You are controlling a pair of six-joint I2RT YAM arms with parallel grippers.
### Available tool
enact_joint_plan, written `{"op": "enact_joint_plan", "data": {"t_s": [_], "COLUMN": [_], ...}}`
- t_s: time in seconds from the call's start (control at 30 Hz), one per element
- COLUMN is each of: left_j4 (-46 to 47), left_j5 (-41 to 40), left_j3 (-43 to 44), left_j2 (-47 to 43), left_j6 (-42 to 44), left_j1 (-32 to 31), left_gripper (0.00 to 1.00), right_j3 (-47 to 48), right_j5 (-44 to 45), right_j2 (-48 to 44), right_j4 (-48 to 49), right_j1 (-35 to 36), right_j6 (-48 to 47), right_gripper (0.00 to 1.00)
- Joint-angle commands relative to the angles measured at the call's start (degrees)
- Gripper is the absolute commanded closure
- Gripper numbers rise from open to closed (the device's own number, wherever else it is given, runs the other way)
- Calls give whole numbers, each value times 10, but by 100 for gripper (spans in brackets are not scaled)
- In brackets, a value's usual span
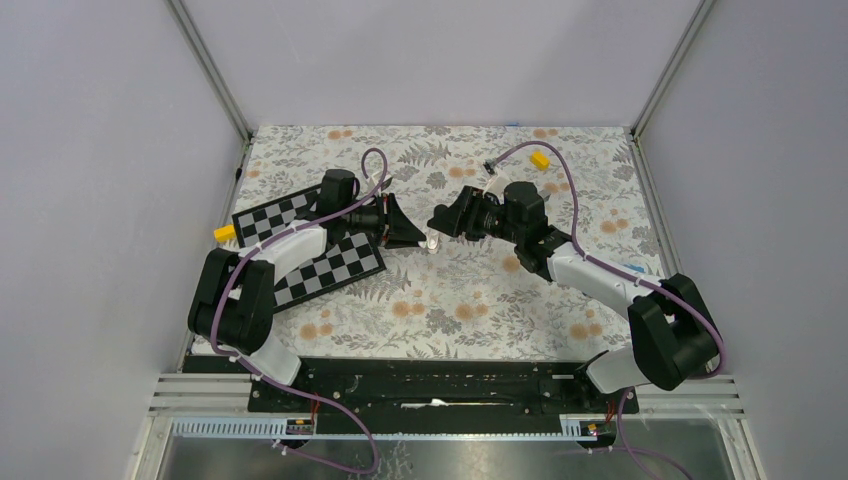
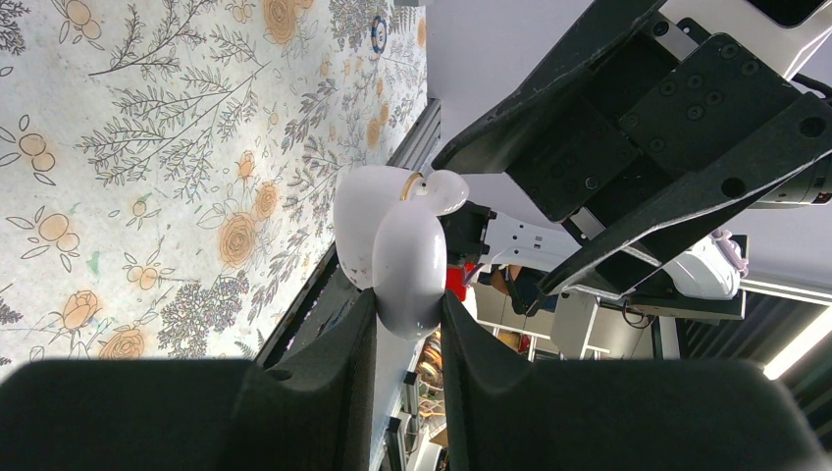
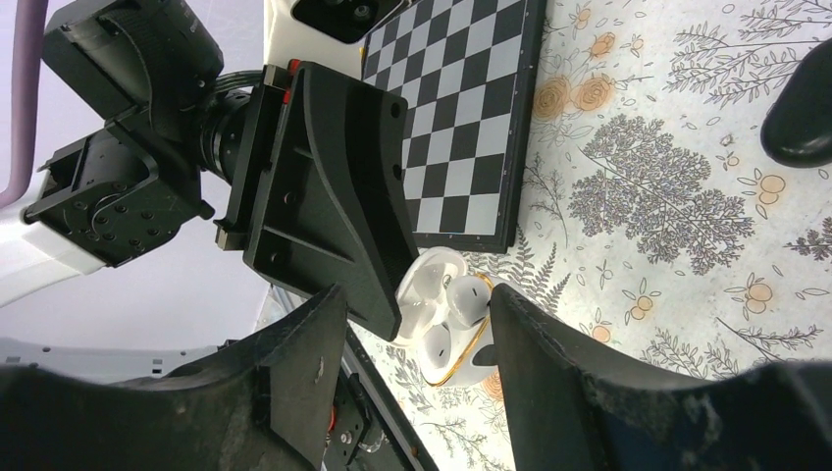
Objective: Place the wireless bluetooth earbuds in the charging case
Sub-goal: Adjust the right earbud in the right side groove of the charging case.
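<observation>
Mid-table, the left hand grips the charging case endwise, mouth toward the released right hand.

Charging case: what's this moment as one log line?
left gripper: jaws shut on charging case | lid open, earbuds inside | right gripper: jaws open, facing case

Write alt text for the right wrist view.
Open white charging case, both earbuds inside, pinched by the left tool. Open fingers of the right tool frame it in the foreground; a checkerboard lies behind on the floral tablecloth.
</observation>
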Motion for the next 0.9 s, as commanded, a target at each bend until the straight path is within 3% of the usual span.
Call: {"op": "enact_joint_plan", "data": {"t_s": [0.0, 0.87], "left_j4": [17, 16], "left_j5": [1, 1], "left_j3": [15, 19], "left_j2": [-26, -22], "left_j6": [9, 9], "left_j1": [2, 2], "left_gripper": [100, 100], "right_j3": [20, 4], "right_j5": [-19, -37], "right_j2": [-15, -16], "right_j4": [30, 36], "right_j1": [6, 13], "right_j6": [-6, -3], "right_gripper": [38, 43]}}
